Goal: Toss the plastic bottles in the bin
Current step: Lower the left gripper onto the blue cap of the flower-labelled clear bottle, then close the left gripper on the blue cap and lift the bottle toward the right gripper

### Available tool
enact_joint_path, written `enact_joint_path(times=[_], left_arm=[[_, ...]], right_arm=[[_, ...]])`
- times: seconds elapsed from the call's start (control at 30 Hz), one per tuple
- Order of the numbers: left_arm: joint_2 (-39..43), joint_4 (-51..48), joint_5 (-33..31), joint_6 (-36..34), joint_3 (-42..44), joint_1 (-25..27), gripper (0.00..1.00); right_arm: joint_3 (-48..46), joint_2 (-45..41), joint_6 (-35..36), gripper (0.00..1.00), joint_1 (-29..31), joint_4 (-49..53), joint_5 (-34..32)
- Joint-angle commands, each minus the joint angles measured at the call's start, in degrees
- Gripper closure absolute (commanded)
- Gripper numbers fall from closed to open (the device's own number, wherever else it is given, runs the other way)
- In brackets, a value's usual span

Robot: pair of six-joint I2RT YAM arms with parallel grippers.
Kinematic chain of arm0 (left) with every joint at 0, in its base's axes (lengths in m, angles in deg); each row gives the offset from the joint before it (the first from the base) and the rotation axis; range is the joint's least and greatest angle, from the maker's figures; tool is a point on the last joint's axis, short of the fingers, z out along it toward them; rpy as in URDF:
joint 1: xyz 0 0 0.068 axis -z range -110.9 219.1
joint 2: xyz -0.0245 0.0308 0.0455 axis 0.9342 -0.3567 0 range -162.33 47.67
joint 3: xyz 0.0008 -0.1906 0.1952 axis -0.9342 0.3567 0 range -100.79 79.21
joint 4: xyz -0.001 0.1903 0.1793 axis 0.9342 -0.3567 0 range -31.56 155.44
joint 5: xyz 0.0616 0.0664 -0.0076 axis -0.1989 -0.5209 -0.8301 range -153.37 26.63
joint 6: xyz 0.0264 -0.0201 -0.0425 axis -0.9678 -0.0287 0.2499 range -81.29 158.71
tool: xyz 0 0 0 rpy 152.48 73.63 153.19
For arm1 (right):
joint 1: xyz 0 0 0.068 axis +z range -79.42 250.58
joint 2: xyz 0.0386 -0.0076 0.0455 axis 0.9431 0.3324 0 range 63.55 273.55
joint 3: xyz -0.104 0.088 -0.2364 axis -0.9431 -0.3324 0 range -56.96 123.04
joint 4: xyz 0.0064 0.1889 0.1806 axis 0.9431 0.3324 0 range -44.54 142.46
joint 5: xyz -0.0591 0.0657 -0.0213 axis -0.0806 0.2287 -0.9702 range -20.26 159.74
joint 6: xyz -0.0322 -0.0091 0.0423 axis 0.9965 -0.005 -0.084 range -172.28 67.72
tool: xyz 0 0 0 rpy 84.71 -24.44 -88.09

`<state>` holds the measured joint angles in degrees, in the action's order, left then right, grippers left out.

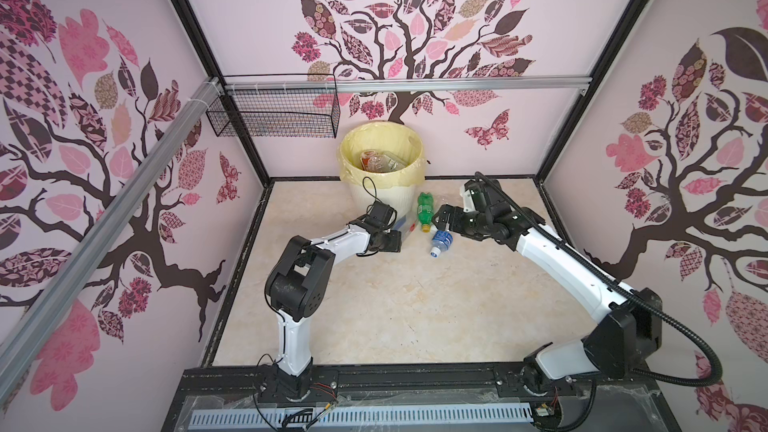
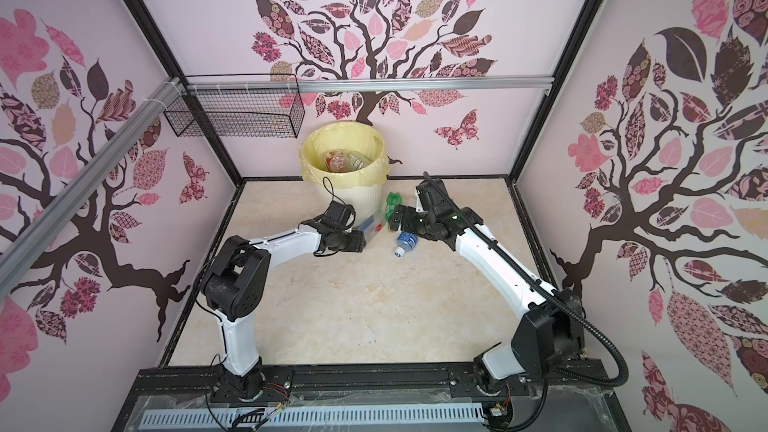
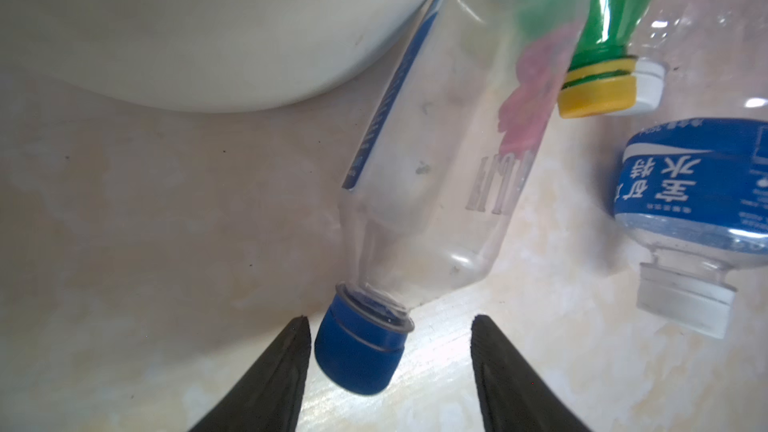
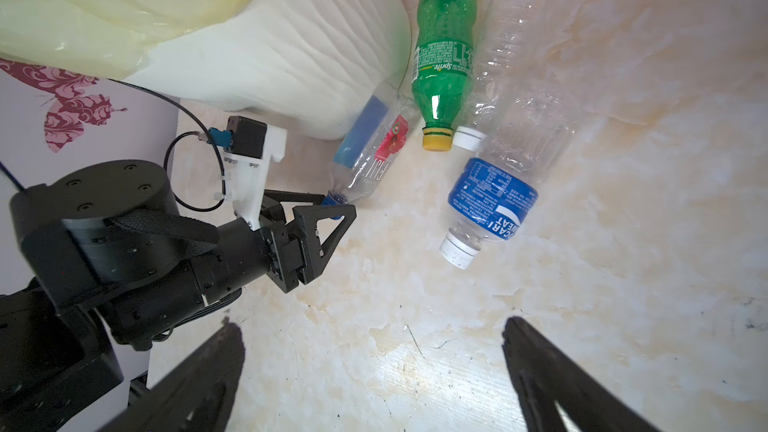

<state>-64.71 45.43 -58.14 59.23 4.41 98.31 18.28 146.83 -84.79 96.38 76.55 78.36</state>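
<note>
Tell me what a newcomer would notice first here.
The cream bin, lined in yellow, stands at the back of the table and holds bottles. At its foot lie a green bottle and clear bottles; the left gripper straddles one's blue cap, jaws not yet closed on it. The right gripper hangs open nearby.

"Sprite" stands on the green plastic bottle with yellow cap (image 4: 444,35). At its eight o'clock in both top views, the clear square blue-capped bottle (image 4: 374,160) reads "FIJI". At five o'clock, the blue-labelled clear bottle with white cap (image 4: 492,197) shows "CARI", "WEAT" and Chinese characters.
</note>
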Motion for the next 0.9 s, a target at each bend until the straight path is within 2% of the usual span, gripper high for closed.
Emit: enact_joint_path(times=[0.0,0.27,0.4,0.63,0.87], left_arm=[[-1.1,0.9,0.8,-1.4,-2.4,0.5,0.41],[-2.2,1.1,0.9,-0.9,-2.1,1.4,0.66],[-1.7,0.9,1.3,-0.8,-1.9,1.3,0.74],[3.7,0.2,2.2,0.4,2.0,1.3,0.78],[14.4,-0.7,2.5,2.8,10.1,1.6,0.78]], right_arm=[[0.2,-2.5,0.5,0.01,-0.3,1.2,-0.5],[0.6,-2.2,0.6,0.0,-0.4,1.2,-0.4],[0.9,-2.1,0.8,0.0,-0.5,1.3,-0.4],[1.3,-1.8,-0.2,0.0,-0.5,1.0,-0.2],[0.3,-1.4,-3.4,0.0,-0.6,0.9,0.3]])
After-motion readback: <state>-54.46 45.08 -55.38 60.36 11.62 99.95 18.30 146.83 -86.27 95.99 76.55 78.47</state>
